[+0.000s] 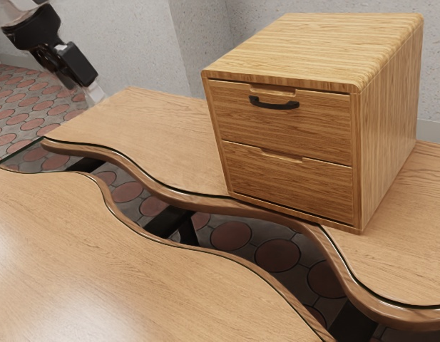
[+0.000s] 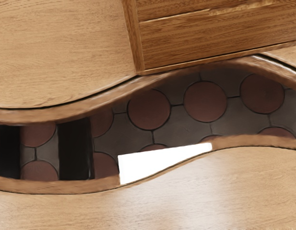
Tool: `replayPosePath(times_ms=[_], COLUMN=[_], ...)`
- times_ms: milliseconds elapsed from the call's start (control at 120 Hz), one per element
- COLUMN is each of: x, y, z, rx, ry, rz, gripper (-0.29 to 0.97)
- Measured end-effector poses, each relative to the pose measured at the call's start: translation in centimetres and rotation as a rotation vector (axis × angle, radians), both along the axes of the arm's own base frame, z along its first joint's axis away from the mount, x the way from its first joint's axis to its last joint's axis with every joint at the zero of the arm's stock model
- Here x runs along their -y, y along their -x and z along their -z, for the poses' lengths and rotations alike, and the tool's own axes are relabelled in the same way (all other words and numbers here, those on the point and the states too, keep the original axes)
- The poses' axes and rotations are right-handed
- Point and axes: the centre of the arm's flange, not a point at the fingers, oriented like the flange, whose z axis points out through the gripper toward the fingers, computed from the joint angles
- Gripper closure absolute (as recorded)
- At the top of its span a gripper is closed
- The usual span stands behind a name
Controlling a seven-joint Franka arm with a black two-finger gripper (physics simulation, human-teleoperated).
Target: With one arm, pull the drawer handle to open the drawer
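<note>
A light wooden cabinet (image 1: 376,107) with two drawers stands on the far table at the exterior view's right. The upper drawer (image 1: 284,121) carries a black bar handle (image 1: 274,105) near its top edge and sits flush with the cabinet front. Below it, the lower drawer (image 1: 291,182) is also flush, and it has a wooden lip. My gripper (image 1: 80,71) hangs at the upper left of the exterior view, above the table's far left end and well away from the handle. In the wrist view, the lower drawer front (image 2: 210,28) and the cabinet's bottom corner lie ahead of the hand.
Two wavy-edged wooden tables (image 1: 134,128) (image 1: 77,271) are parted by a curving gap (image 1: 227,228) over a floor of round red tiles. Black table legs (image 2: 73,148) show in the gap. A grey wall stands behind the cabinet.
</note>
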Motion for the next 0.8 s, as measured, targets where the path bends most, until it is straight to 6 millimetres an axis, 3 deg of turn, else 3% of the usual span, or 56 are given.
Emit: replayPosePath(times_ms=[108, 208, 267, 333, 375, 417, 517, 600, 658, 800], x=[0.3, -1.5, -1.4, 0.5, 3.0, 4.5, 5.1, 8.8, 10.3, 15.7], y=[0.6, 2.6, 3.1, 2.7, 2.1, 1.5, 1.9, 1.5, 0.9, -2.8], z=[-0.2, 0.3, 0.5, 0.8, 1.7, 3.7, 8.3, 8.8, 9.0, 11.0], rx=[-0.023, -0.087, -0.11, -0.134, -0.15, -0.172, -0.193, -0.177, -0.167, -0.154], ry=[-0.014, 0.015, 0.013, -0.015, -0.045, -0.064, -0.14, -0.247, -0.304, -0.446], rz=[0.069, 0.163, 0.27, 0.408, 0.534, 0.649, 0.816, 0.958, 1.025, 1.162], gripper=[0.0, 0.0, 0.0, 0.0, 0.0, 0.0, 0.0, 0.0, 0.0, 0.0])
